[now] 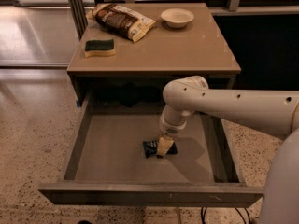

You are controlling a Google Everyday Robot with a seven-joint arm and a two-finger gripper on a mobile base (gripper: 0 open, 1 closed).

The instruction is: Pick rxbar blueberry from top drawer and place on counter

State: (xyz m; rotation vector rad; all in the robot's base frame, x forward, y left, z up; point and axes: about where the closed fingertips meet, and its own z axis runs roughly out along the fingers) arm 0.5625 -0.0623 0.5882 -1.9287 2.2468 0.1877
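Note:
The rxbar blueberry (151, 148), a small dark navy bar, lies flat on the bottom of the open top drawer (112, 148), near its middle. My gripper (162, 147) points straight down into the drawer and sits right on the bar's right half, hiding part of it. The white arm reaches in from the right. The tan counter (173, 45) is above and behind the drawer.
On the counter lie a green-and-yellow sponge (99, 47) at the left, a brown-and-cream snack bag (123, 21) at the back left and a small white bowl (177, 17) at the back. The drawer's front panel (149, 196) is near me.

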